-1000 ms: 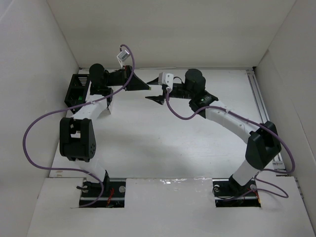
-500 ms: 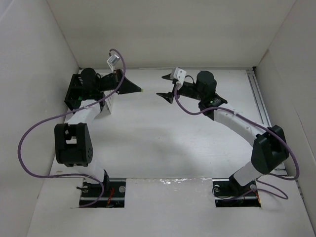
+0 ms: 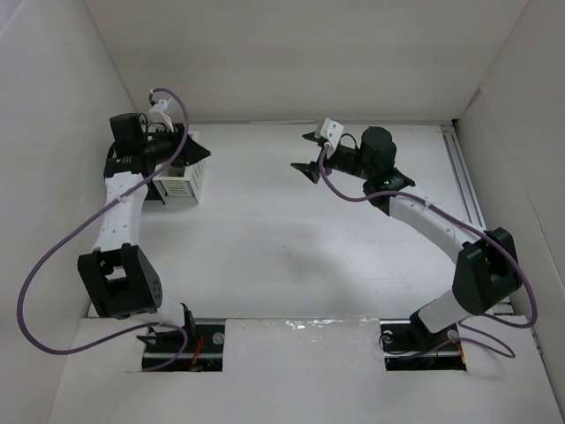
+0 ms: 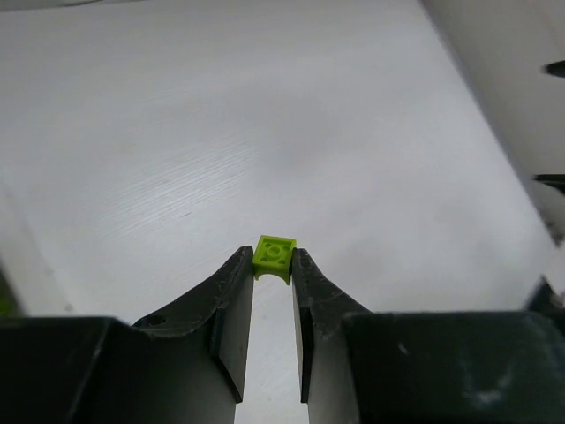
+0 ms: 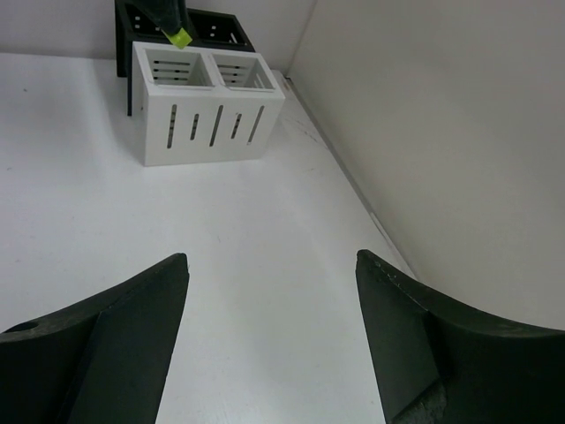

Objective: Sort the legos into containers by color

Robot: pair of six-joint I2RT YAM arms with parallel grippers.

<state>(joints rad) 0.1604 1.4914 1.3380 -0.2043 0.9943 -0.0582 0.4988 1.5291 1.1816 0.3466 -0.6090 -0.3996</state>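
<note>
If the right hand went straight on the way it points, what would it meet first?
Nothing until the white bin, probably; the table between looks free, though it may pass just beside.

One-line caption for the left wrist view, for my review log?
Left gripper pinches a yellow-green lego between its fingers, white table beyond.

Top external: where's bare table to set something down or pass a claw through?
Free: mid table, bordered by white bin on the left, right arm on the right, the near edge. Also the gap between left claw and right claw, by the far wall. Crowded: far-left corner, left claw holding a lego by that bin.
</note>
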